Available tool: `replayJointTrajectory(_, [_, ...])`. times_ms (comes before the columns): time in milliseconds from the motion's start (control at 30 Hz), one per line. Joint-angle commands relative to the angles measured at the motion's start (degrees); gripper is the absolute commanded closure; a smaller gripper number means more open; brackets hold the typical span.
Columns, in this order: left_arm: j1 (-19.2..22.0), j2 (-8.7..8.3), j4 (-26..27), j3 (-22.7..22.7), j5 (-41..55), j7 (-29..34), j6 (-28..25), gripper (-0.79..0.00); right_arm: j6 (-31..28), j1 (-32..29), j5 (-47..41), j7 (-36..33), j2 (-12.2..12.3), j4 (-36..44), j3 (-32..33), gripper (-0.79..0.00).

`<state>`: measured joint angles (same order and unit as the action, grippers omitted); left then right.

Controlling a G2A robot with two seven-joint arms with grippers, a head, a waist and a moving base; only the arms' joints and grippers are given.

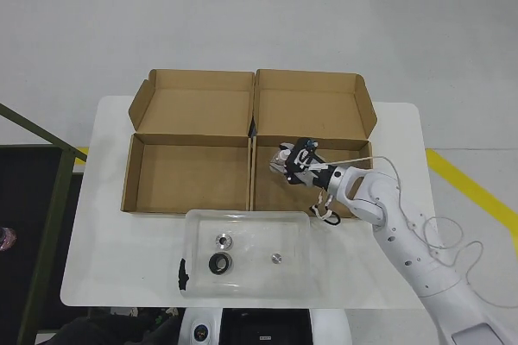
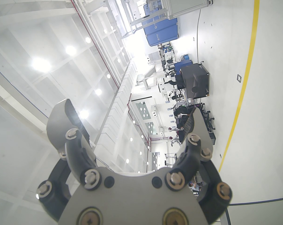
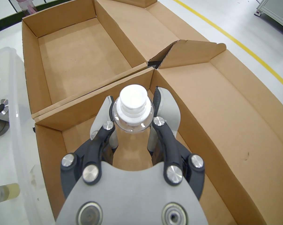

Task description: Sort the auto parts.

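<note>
From the top: stretched in from the right edge of the worktop (image 1: 112,259), with the right end effector (image 1: 295,162) held over the right cardboard box (image 1: 268,197). From the left wrist: aims the left end effector (image 2: 128,108) up at the hall ceiling, fingers spread apart. From the right wrist: clamps on a white-capped clear part (image 3: 133,108) above the box floor.

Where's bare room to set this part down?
Free: right box floor beneath the right gripper and its white-capped part; the left box floor. Crowded: the left half of the clear bin, with metal ring and black ring.
</note>
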<state>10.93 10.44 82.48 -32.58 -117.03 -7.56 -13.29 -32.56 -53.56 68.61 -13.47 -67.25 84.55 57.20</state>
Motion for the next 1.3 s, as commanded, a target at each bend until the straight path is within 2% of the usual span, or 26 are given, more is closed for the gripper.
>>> replayJointTrajectory(0, [0.0,0.0,0.0,0.0,0.0,0.0,0.0,-0.785,0.2,0.6,0.0,-0.1,-0.2,-0.9,-0.6,-0.018])
replayJointTrajectory(100, [0.0,0.0,0.0,0.0,0.0,0.0,0.0,-0.785,0.3,1.2,0.0,-0.5,-0.6,-2.2,-1.4,-0.089])
replayJointTrajectory(267, [0.0,0.0,0.0,0.0,0.0,0.0,0.0,-0.785,1.0,2.3,0.2,-0.3,-1.2,-4.9,-2.8,-0.163])
replayJointTrajectory(333, [0.0,0.0,0.0,0.0,0.0,0.0,0.0,-0.785,1.1,2.6,0.3,-0.1,-1.3,-5.4,-3.1,-0.271])
replayJointTrajectory(467, [0.0,0.0,0.0,0.0,0.0,0.0,0.0,-0.785,1.4,2.9,0.3,0.0,-1.6,-5.2,-3.3,-0.382])
replayJointTrajectory(500, [0.0,0.0,0.0,0.0,0.0,0.0,0.0,-0.785,1.6,2.7,0.0,0.1,-1.6,-4.8,-3.1,-0.434])
replayJointTrajectory(567, [0.0,0.0,0.0,0.0,0.0,0.0,0.0,-0.785,1.6,2.5,0.0,-0.2,-1.5,-3.5,-2.6,-0.588])
replayJointTrajectory(667, [0.0,0.0,0.0,0.0,0.0,0.0,0.0,-0.785,1.0,1.7,0.6,-0.8,-1.1,-0.6,-1.4,-0.705])
replayJointTrajectory(733, [0.0,0.0,0.0,0.0,0.0,0.0,0.0,-0.785,0.5,0.9,1.0,-1.2,-0.8,1.6,-0.3,-0.751])
replayJointTrajectory(933, [0.0,0.0,0.0,0.0,0.0,0.0,0.0,-0.785,-1.6,-1.9,2.1,-2.7,0.2,8.9,3.1,-0.785])
replayJointTrajectory(1267, [0.0,0.0,0.0,0.0,0.0,0.0,0.0,-0.785,-6.7,-7.5,1.0,-8.4,1.7,20.4,7.1,-0.785])
